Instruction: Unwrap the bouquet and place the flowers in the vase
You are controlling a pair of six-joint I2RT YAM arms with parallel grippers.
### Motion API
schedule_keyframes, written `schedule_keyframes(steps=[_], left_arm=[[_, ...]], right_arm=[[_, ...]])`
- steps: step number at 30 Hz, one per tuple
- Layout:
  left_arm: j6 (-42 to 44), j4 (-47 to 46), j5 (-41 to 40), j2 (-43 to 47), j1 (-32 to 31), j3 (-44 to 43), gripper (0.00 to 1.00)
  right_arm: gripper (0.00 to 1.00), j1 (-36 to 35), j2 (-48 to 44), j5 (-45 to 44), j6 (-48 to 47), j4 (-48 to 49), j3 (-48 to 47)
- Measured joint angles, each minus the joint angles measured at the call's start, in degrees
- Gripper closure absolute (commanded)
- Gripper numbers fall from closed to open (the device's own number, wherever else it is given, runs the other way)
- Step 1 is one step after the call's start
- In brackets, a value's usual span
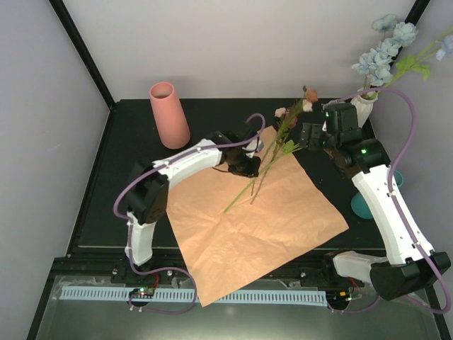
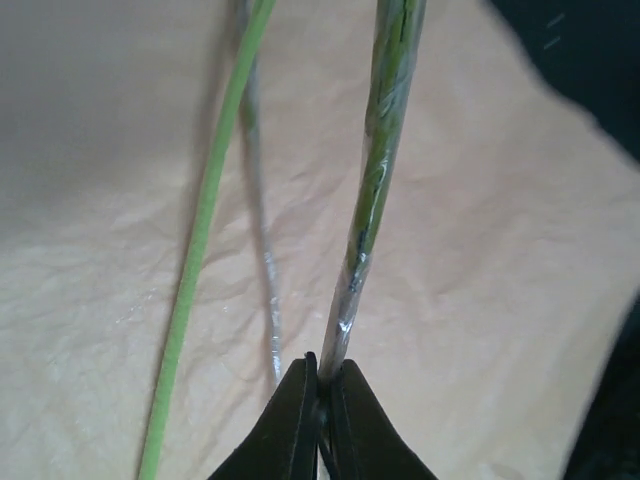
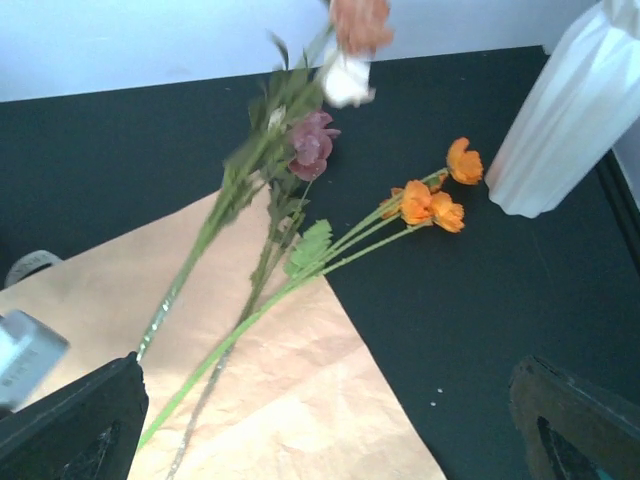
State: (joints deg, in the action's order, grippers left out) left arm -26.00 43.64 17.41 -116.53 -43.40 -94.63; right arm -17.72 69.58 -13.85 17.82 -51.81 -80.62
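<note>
The paper sheet (image 1: 262,227) is matt and finely crinkled. The flower stem (image 2: 378,170) in the left tool (image 2: 322,370) has a glossy, tape-wrapped green skin; the tool's fingers look like smooth black plastic. The vase (image 3: 565,120) is white and ribbed; the table (image 3: 480,330) matt black.

Right wrist: I saw vase (image 3: 560,130) cut by frame edge, top bloom (image 3: 360,22) blurred | left wrist: stems (image 2: 385,150) cropped at top | top: teal vessel (image 1: 362,206) half hidden behind right arm (image 1: 386,202)

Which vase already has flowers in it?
The white ribbed vase at the back right: blue flowers rise from its neck. The pink vase, back left, has nothing sticking out; the teal one is mostly hidden.
</note>
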Motion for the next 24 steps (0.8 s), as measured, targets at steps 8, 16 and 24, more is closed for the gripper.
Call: schedule_keyframes(steps=[8,16,24], left_arm=[[-1.46,-1.14,2.78,12.7,4.28,-0.68,0.98],[-5.66,-2.49,5.79,27.8,5.14,6.86,0.98],[-8.39,-2.89,7.19,46.29,5.07,18.1,0.98]], right_arm=[[0.0,-0.04,0.59,11.08,1.22,1.66,-6.4],[0.0,-0.15,3.63,32.76,6.51,8.2,-8.81],[0.0,-0.26,4.55,50.12,16.79,22.32,-5.14]])
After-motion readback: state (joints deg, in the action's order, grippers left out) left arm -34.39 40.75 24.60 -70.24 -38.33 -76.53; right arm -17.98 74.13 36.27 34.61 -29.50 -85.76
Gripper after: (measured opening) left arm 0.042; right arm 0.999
